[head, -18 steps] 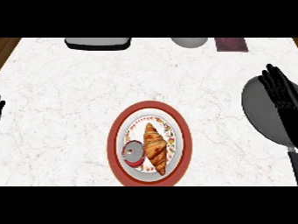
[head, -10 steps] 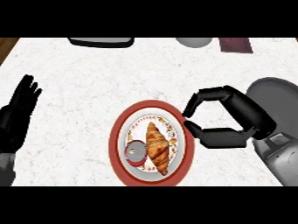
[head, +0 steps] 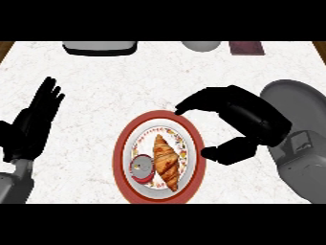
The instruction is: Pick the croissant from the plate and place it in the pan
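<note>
Since half a second back: right hand (head: 246,125) shifting slightly toward the plate's (head: 125,143) right rim, arching over it; left hand (head: 35,119) shifting slightly rightward at the view's left, open, fingers up.

Right hand's fingers (head: 193,103) curling into a wide hook, thumb below, gap between them open toward the plate; gripping nothing yet; fingertip hanging just over the plate's upper right rim, thumb just beside the right rim.

Croissant (head: 167,160) lying on the plate, right of centre, not yet lifted; long axis running near-vertical in the view, pointed end up, broader end down; lying left of and below the right hand's fingers, near but apart; right hand clearly nearer than left, left well apart across the bench (head: 94,81).

Small red-rimmed round thing (head: 143,167) sitting on the plate, touching or just beside the croissant's left flank; nature unclear.

Pan (head: 303,107) resting at the right, partly behind the right hand and forearm; dark grey, nothing seen inside.

Counting: one croissant; one plate; one pan; one small round thing; two hands. Along the far edge: one grey tray-like thing (head: 100,47), one pale round thing (head: 201,45), one dark reddish thing (head: 246,47).

Judging the coming move: reaching left and down, fingers closing across the croissant's short width.
</note>
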Robot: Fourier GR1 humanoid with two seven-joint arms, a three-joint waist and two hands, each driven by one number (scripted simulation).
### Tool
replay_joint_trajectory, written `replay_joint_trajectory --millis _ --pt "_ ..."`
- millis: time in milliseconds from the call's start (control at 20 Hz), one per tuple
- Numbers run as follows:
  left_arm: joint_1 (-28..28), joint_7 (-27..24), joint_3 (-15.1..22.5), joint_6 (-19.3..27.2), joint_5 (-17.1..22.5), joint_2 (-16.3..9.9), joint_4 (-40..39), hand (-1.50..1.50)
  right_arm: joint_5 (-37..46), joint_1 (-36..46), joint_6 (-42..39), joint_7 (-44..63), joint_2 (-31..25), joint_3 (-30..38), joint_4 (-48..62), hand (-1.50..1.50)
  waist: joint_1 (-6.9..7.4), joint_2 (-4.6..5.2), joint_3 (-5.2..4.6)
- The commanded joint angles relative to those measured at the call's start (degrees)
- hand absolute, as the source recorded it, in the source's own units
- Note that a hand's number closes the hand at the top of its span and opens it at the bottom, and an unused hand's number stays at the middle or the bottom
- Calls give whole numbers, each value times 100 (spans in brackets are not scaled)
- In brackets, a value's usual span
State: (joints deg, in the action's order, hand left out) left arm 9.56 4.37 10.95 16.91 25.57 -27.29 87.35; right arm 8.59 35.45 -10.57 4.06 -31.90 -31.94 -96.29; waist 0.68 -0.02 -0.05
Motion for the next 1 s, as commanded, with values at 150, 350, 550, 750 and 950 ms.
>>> replay_joint_trajectory --millis 150,350,550,750,950 --pt "613 519 -37 166 -169 107 -169 0 747 1225 -787 631 646 -542 269 -150 -2 16 0" --pt "179 152 -26 -12 -205 163 -65 0 737 1922 -1652 1372 913 -822 392 -150 21 0 -7" --pt "490 564 81 309 -329 322 111 0 1291 2365 -1948 1843 1527 -1390 834 -150 16 1 -2" --pt "137 337 130 320 -465 386 217 0 1548 2713 -2354 2144 2249 -1789 1804 -150 109 13 -5" --pt "63 199 -20 121 -368 377 49 0 1141 2764 -3622 2577 2173 -1884 1856 -150 -19 -8 -8"
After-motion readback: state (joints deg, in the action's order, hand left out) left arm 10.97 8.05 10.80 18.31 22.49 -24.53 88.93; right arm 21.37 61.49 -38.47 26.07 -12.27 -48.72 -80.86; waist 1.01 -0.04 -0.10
